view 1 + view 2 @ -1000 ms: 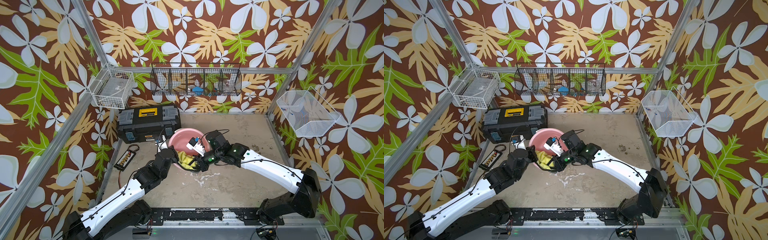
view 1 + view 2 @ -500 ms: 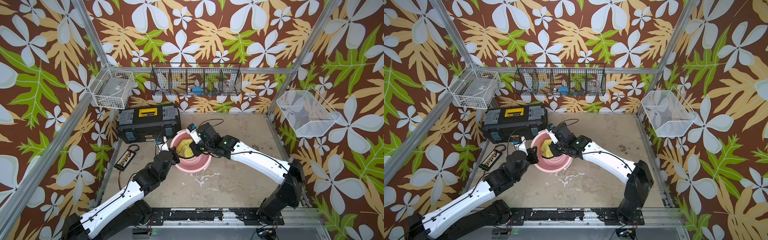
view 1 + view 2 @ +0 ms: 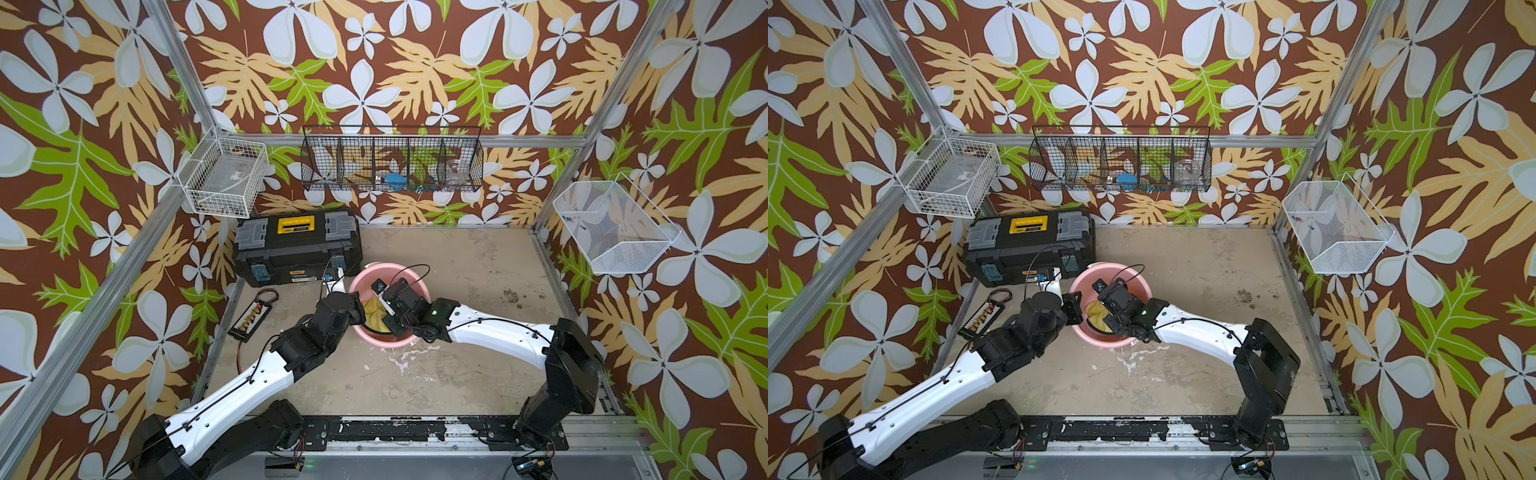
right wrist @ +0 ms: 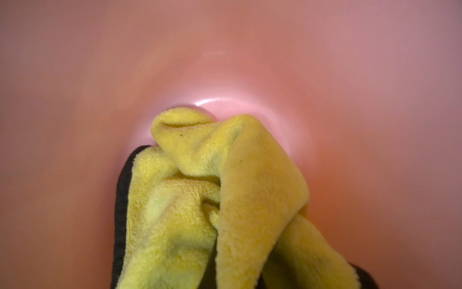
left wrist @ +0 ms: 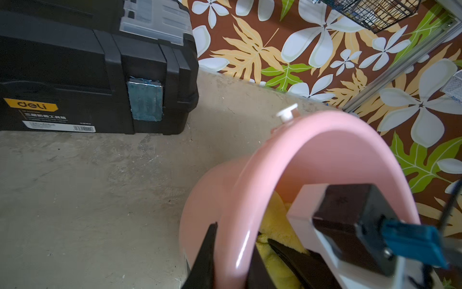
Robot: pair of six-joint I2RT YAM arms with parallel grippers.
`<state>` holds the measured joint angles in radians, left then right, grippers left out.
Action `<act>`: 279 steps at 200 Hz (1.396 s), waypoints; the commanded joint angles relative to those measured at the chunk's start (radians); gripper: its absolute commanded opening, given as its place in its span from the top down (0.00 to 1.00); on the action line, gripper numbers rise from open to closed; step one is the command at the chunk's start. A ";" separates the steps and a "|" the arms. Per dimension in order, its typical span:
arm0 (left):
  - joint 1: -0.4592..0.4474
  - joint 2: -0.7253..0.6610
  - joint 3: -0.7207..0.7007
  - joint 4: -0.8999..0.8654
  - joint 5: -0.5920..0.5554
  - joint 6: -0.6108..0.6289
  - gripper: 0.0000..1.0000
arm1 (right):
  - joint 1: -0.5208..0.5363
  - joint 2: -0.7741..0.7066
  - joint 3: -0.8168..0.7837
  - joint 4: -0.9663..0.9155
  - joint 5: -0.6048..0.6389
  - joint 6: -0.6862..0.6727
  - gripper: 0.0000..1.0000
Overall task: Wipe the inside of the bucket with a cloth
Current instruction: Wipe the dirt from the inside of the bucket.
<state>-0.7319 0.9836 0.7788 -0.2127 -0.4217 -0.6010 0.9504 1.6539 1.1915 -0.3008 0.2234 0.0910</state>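
Mid-wipe: cloth pushed down the bucket's left side, bucket held at the rim.

Both top views: the bucket (image 3: 401, 341) (image 3: 1100, 338) sits on the tabletop (image 3: 457, 257) just in front of the toolbox (image 3: 297, 245). My left jaws pinch its left rim and my right jaws are down inside it. The cloth (image 3: 374, 318) (image 3: 1096, 313) is bunched low on the left inner side; half a second ago it was higher up with my right hand higher too, so this is a downward stroke. I judge wiping well under way, right-hand wall probably still to do. Left wrist: my left jaws are pressed on either side of the pink rim (image 5: 287, 150), with the cloth (image 5: 275, 220) inside. Right wrist: jaws not visible, closed on the cloth (image 4: 212, 200), whose tip touches the bucket floor (image 4: 250, 105).
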 commanded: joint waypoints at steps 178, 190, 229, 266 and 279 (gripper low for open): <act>-0.001 -0.115 -0.118 0.275 0.030 0.157 1.00 | -0.004 0.520 0.478 -0.296 0.641 -0.065 1.00; 0.000 -0.120 -0.121 0.284 0.021 0.161 1.00 | -0.006 0.551 0.515 -0.345 0.564 -0.039 1.00; -0.001 -0.115 -0.119 0.288 0.014 0.158 1.00 | -0.006 0.613 0.623 -0.475 0.187 0.019 1.00; 0.000 -0.132 -0.132 0.276 -0.034 0.161 1.00 | -0.006 0.616 0.650 -0.581 -0.009 0.026 1.00; 0.000 -0.138 -0.139 0.274 -0.055 0.162 1.00 | -0.009 0.594 0.624 -0.587 -0.115 0.024 1.00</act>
<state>-0.7246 0.8661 0.6388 -0.1467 -0.5354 -0.4538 0.9516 2.2562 1.8416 -0.7391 0.3122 0.0917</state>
